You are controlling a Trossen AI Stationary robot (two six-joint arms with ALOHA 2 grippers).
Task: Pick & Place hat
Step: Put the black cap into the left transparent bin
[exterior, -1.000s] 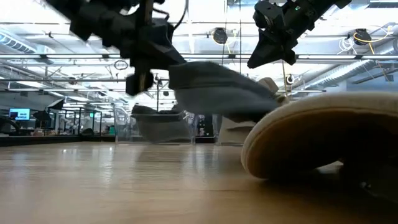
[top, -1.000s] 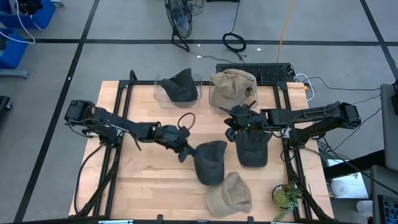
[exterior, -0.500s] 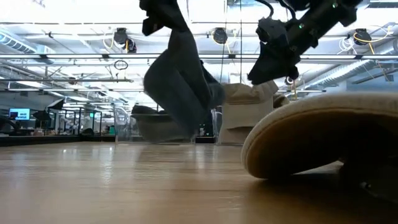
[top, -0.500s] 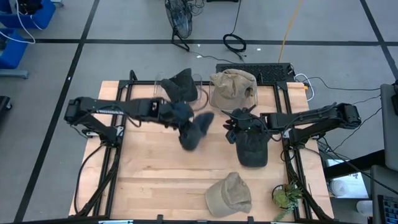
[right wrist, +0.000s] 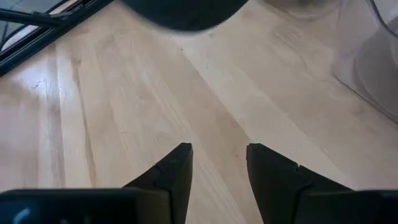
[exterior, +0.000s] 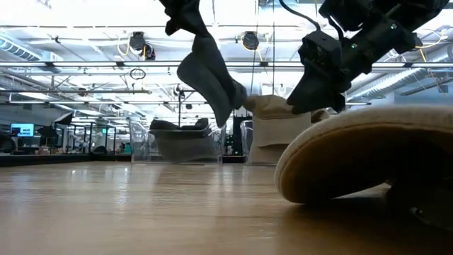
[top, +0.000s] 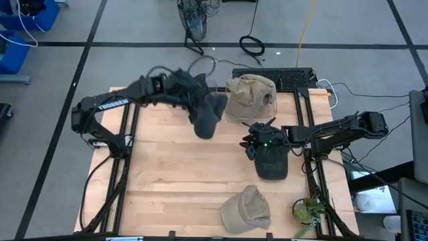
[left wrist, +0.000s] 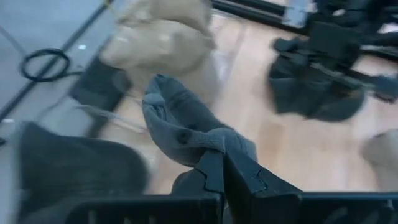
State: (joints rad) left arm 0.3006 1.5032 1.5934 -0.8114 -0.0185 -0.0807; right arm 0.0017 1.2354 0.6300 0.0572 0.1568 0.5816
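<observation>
My left gripper is high over the table's far left part, by the clear bins, shut on a dark grey hat that dangles under it. My right gripper is open and hovers low over bare wood, just left of a second dark hat that lies flat on the table's right side. A tan hat lies by the near edge. My left gripper pinches a bunched fold of the grey hat's cloth between its two shut fingers, coming from above. Whether that fold is brim or crown I cannot tell. The hat hangs slack below the fingers, lifted clear of the table.
Two clear bins stand at the far edge: the left one holds another dark hat, the right one a tan hat. A keyboard sits beyond them. A small plant is at the near right corner. Bare wood spans the middle.
My left gripper, shut on the grey hat, has risen from the table's middle and swung toward the far edge, to the left bin; the hat came off the wood and now hangs clear. My right gripper has sunk a little beside the other dark hat.
</observation>
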